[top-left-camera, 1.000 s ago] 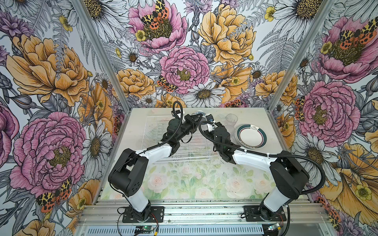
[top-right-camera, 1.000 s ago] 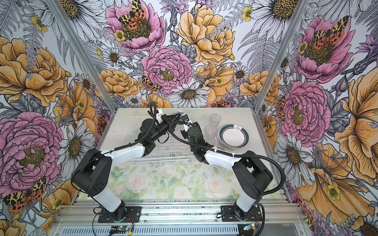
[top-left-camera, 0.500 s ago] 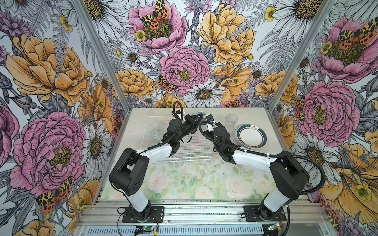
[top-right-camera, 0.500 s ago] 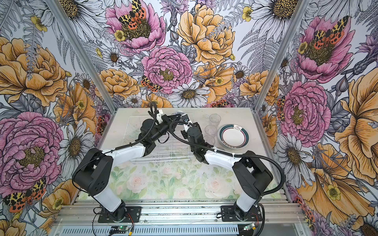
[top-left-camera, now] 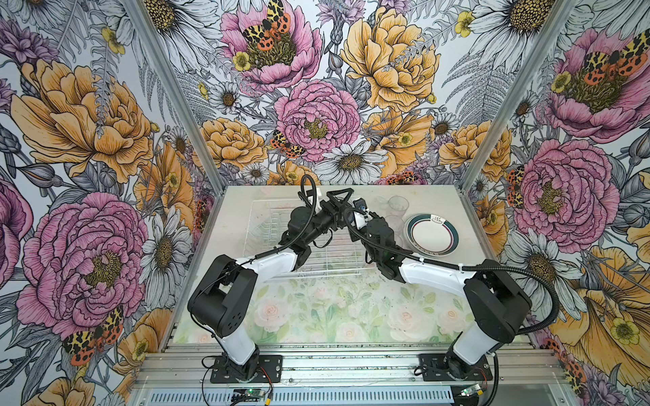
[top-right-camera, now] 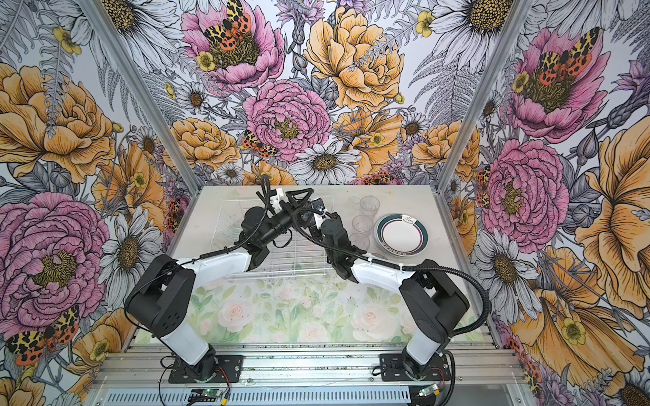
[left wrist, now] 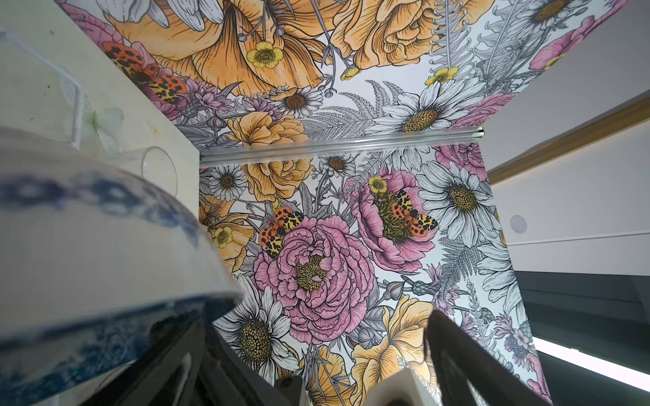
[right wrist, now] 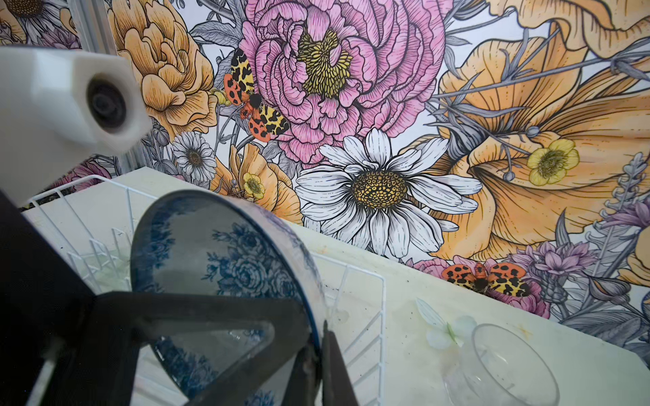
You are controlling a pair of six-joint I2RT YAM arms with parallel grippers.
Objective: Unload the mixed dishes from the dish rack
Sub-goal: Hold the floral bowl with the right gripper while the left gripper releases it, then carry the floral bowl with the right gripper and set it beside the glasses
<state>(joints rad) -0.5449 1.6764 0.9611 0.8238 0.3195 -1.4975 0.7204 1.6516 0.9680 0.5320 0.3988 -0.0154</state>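
The blue-and-white floral bowl (right wrist: 218, 253) hangs tilted over the far right part of the white wire dish rack (top-left-camera: 267, 225). My right gripper (right wrist: 318, 351) is shut on its rim. In the left wrist view the bowl (left wrist: 88, 246) is a blur beside one finger of my left gripper (left wrist: 323, 351), whose jaws stand wide open with nothing between them. In both top views the arms hide most of the bowl. The teal-and-red-rimmed plate (top-left-camera: 432, 233) lies flat on the table right of the rack, with clear tumblers (top-right-camera: 369, 205) beside it.
One tumbler (right wrist: 503, 362) stands just beyond the rack's right wall (right wrist: 365, 316). Both arms cross above the rack (top-right-camera: 228, 225). A floral mat (top-left-camera: 334, 309) covers the front of the table. Flowered walls close in the left, back and right.
My left gripper has opened and let go of the bowl. The right gripper stays shut on the rim. Neither arm has shifted noticeably.
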